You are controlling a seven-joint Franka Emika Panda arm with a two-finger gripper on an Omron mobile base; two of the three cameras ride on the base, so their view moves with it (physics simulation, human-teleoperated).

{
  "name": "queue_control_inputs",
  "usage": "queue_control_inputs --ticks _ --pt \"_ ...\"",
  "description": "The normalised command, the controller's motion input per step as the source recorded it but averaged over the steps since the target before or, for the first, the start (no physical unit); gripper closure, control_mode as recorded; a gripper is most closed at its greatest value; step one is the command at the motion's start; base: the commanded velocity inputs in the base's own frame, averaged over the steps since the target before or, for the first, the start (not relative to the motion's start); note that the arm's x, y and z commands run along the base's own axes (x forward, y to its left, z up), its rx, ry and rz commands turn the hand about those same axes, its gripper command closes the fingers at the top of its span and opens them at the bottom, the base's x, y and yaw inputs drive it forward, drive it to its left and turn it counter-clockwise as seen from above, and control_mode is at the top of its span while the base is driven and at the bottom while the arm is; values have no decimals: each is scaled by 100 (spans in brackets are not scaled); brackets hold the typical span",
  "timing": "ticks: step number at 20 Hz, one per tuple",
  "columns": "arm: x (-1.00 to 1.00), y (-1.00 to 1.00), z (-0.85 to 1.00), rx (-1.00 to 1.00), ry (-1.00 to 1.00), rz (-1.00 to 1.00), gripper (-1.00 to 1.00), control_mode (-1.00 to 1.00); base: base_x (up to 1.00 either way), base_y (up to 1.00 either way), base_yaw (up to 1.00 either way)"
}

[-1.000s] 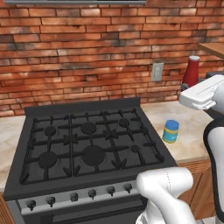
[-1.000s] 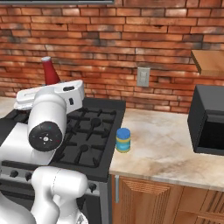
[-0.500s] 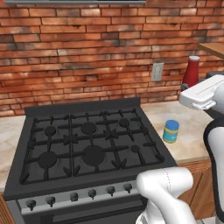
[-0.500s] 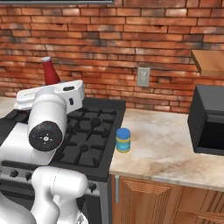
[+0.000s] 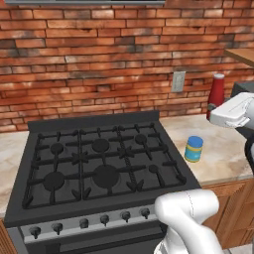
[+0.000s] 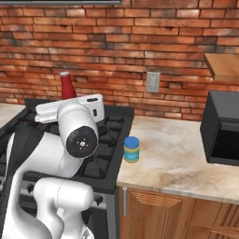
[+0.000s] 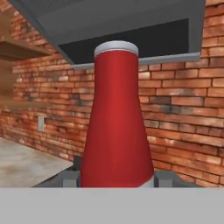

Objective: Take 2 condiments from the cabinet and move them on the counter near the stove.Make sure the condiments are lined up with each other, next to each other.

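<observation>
My gripper (image 7: 116, 180) is shut on the red bottle (image 7: 117, 122), which stands upright between the fingers with its pale cap on top. From the left base the red bottle (image 5: 217, 91) is held in the air above the counter (image 5: 221, 158), right of the stove (image 5: 99, 161). The yellow jar (image 5: 194, 149) with the blue lid stands on the counter close to the stove's right edge, below and in front of the bottle. From the right base the bottle (image 6: 67, 86) rises from the hand, and the jar (image 6: 131, 149) stands beside the stove (image 6: 113, 128). A cabinet plank (image 6: 223, 66) shows at upper right.
A dark microwave (image 6: 224, 128) stands on the counter (image 6: 177, 161) at the right. A wall outlet (image 5: 178, 82) sits on the brick wall behind the counter. A grey range hood (image 7: 131, 26) hangs over the stove. Wooden doors (image 6: 154, 214) lie below the counter.
</observation>
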Motion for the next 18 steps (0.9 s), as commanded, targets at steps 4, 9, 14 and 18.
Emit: queue_control_inputs --ticks 4,9,14,18 --pt "18 -39 -23 0 9 18 100 -100 0 0 0" --pt "27 -57 -27 0 5 20 100 -100 0 0 0" --pt "18 -59 -28 1 -2 17 100 -100 0 0 0" --pt "1 -38 -32 1 0 26 100 -100 0 0 0"
